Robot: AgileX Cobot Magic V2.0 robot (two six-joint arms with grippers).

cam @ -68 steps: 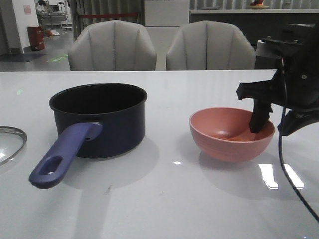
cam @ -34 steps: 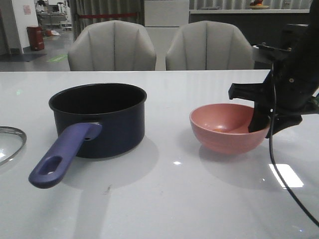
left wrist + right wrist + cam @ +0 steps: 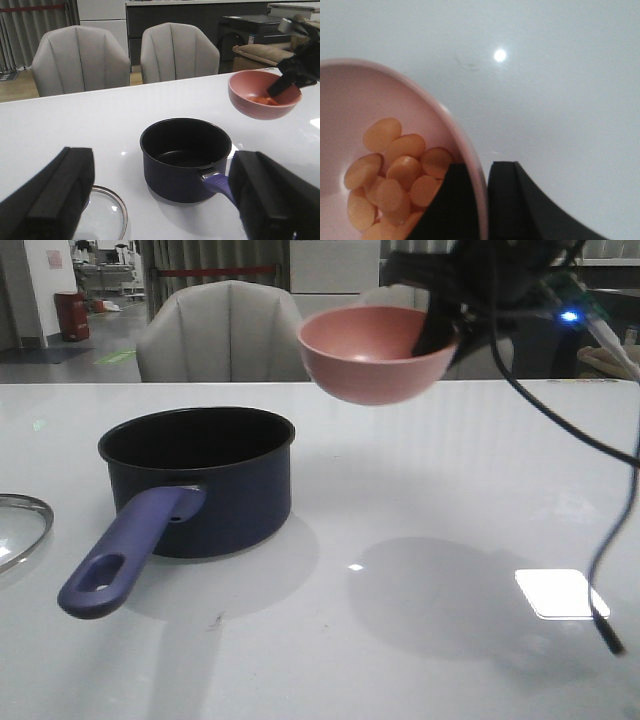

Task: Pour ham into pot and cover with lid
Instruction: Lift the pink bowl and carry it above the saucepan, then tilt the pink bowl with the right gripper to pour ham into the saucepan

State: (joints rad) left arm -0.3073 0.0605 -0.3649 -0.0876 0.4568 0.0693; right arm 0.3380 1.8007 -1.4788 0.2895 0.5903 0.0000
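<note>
Above the table (image 3: 420, 640), to the right of and higher than the pot (image 3: 200, 480), the pink bowl (image 3: 375, 352) is held in the air by the right pincer (image 3: 482, 200), whose two black fingers are clamped on the bowl's rim, one inside and one outside. The ham (image 3: 390, 175) lies as a loose heap of small orange-pink pieces at the bowl's bottom; such pieces are judged light and likely to slide together once the bowl is tipped, so a slow tilt over the pot is advisable. The rim hold looks thin and smooth, and slipping is a risk. The lid (image 3: 20, 530) rests on the table at the far left; as glass, it is best taken by its knob, which is not seen. The left pincer (image 3: 160, 195) is wide open and empty.
</note>
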